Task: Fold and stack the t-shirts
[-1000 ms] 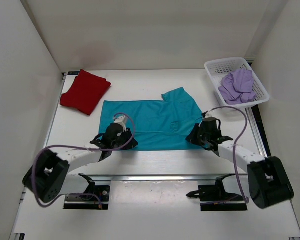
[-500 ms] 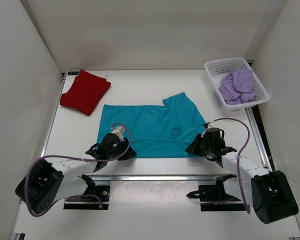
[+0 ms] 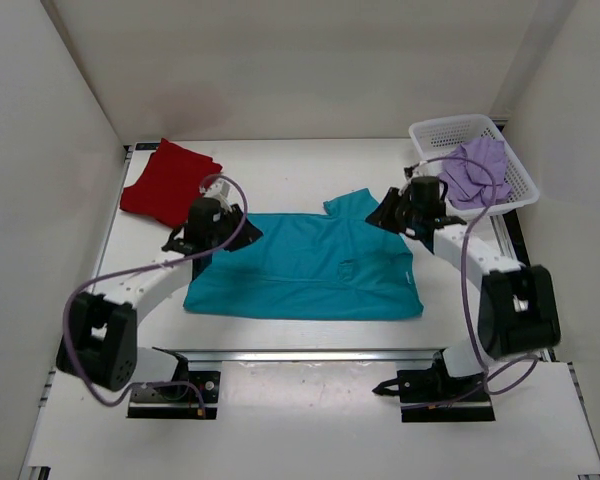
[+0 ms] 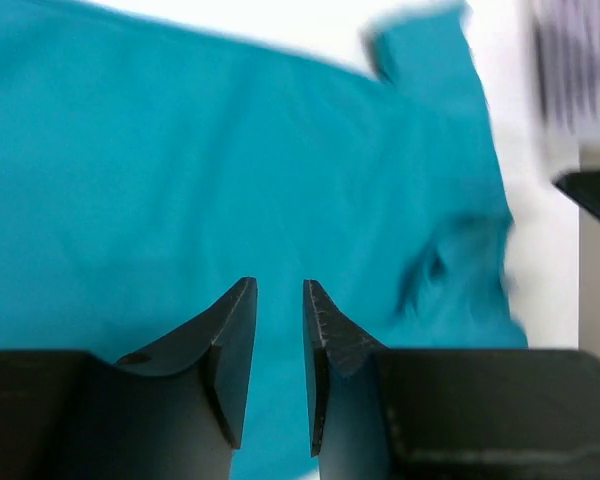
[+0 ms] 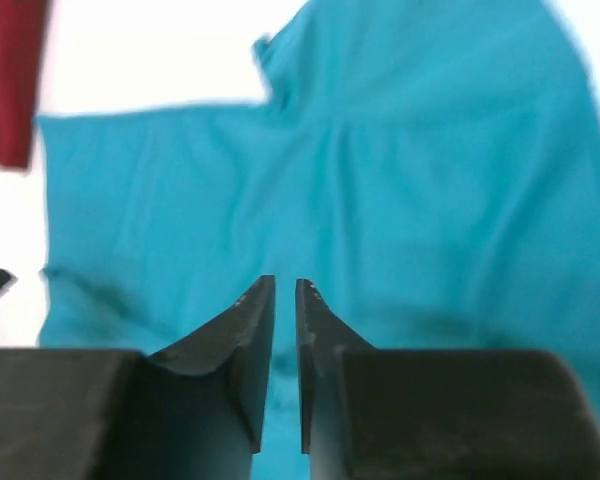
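Teal t-shirt [image 3: 310, 270] lies flat mid-table; we judge it already folded in half lengthwise. Left gripper [image 4: 280, 300] and right gripper [image 5: 285, 295] hover over its far corners, jaws a sliver apart, holding nothing (only the wrist views show this). Next move calls for pinching both corners evenly. Overhead shows the red t-shirt [image 3: 170, 182] folded far left and the lavender t-shirt [image 3: 475, 170] crumpled in the basket [image 3: 450, 128].

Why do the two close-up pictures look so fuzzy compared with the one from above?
Top view: evenly lit and sharp. Left wrist view: the left pincer is crisp, but the teal t-shirt behind it is smeared, probably by motion. Right wrist view: likewise, right pincer sharp, cloth and dark red t-shirt soft-edged.
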Robot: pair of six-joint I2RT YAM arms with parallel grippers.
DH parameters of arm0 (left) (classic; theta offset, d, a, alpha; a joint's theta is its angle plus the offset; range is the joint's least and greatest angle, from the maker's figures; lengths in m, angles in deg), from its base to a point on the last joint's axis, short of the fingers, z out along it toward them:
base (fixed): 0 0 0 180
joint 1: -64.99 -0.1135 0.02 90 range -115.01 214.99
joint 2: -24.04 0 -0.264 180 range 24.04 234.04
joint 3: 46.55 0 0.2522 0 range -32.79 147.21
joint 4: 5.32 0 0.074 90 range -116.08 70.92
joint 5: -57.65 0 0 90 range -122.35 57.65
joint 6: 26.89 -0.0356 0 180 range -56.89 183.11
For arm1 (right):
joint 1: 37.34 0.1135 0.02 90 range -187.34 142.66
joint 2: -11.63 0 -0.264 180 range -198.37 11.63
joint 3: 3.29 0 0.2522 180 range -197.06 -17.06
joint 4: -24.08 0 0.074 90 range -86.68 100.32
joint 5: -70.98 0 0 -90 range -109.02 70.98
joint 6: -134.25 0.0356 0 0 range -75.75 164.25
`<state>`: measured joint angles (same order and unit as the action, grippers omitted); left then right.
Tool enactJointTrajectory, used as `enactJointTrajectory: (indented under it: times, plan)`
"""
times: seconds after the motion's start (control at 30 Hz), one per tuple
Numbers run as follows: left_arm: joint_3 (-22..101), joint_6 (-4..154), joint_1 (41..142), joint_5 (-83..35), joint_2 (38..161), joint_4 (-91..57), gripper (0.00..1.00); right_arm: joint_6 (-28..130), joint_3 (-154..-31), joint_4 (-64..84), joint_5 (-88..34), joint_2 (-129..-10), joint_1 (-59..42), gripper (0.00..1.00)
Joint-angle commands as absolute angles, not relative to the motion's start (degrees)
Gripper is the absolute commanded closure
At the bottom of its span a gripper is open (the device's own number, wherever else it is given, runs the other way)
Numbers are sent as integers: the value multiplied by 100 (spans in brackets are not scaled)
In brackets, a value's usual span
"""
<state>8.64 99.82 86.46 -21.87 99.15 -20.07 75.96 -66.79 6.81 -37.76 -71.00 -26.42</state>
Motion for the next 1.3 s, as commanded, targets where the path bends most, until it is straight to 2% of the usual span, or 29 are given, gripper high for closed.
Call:
enactJointTrajectory:
  times: [0.0, 0.23, 0.37, 0.63, 0.97, 1.03, 1.1, 1.13, 1.27]
  plan:
    - [1237, 10002, 7812, -2066, 10567, -1978, 64, 7239, -7660, 883, -3792, -8035, -2846, 89]
    - [2774, 9801, 6896, -2611, 11990, -2469, 61, 6605, -9553, 75, -3800, -9874, -3180, 87]
    - [3522, 9555, 6640, -2664, 12607, -2936, 59, 6579, -9931, 127, -3958, -10236, -3435, 79]
    - [3761, 9308, 6499, -2796, 12872, -3093, 57, 6341, -11907, -971, -3985, -11633, -3391, 62]
    - [3621, 9273, 6508, -2673, 12916, -2901, 57, 6324, -13025, -1780, -4143, -12592, -3189, 60]
    - [3673, 9238, 6508, -2656, 12863, -2936, 57, 6306, -13158, -1807, -4266, -12689, -3145, 65]
    - [3691, 9203, 6525, -2708, 12855, -2936, 57, 6376, -13228, -1798, -4442, -12689, -3189, 75]
    - [3743, 9168, 6499, -2752, 12872, -2962, 57, 6359, -13219, -1729, -4425, -12628, -3163, 75]
    - [3867, 9036, 6508, -2892, 12978, -3173, 58, 6201, -12825, -1352, -4241, -11998, -3066, 90]
